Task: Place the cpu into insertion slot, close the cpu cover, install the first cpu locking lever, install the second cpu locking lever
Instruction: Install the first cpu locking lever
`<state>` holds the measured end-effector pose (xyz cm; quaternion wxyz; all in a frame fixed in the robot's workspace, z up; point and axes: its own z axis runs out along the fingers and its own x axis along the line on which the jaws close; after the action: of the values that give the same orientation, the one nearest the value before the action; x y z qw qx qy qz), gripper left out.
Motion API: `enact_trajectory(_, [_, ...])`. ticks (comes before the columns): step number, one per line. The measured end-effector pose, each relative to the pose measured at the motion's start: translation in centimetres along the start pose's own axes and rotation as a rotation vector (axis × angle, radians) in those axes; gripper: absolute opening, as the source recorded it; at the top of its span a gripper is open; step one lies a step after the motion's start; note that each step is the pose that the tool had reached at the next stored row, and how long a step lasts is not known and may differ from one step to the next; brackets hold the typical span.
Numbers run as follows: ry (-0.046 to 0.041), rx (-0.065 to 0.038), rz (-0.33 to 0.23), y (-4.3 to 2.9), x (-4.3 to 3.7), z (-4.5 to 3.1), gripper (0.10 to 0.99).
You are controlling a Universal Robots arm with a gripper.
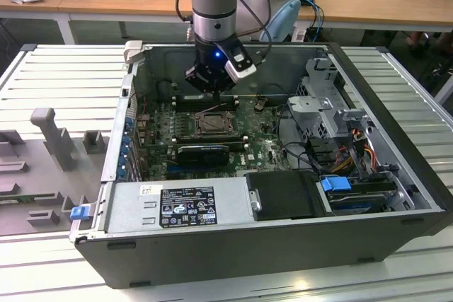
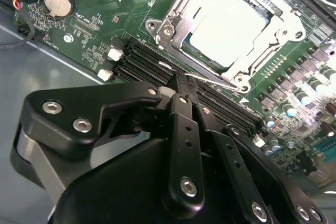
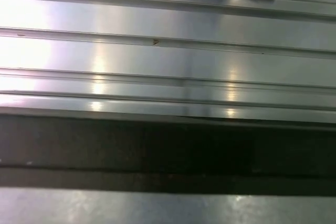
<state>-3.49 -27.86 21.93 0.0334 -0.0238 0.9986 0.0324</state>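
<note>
One gripper (image 2: pixel 181 85): fingers pressed together, hovered just beside the insertion slot (image 2: pixel 231 24).
Cpu (image 2: pixel 227 27): sat in the slot, cpu cover (image 2: pixel 173 22) closed around it.

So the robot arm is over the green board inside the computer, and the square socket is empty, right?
Not quite. The socket is not empty: the pale cpu lies in the insertion slot, as the second wrist view shows. The rest is right: the arm is over the green board inside the computer.
</note>
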Motion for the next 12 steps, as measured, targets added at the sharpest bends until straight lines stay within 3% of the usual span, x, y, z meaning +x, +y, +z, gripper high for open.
enact_trajectory(12, [0.0,0.0,0.0,-0.21,-0.5,0.88,0.106])
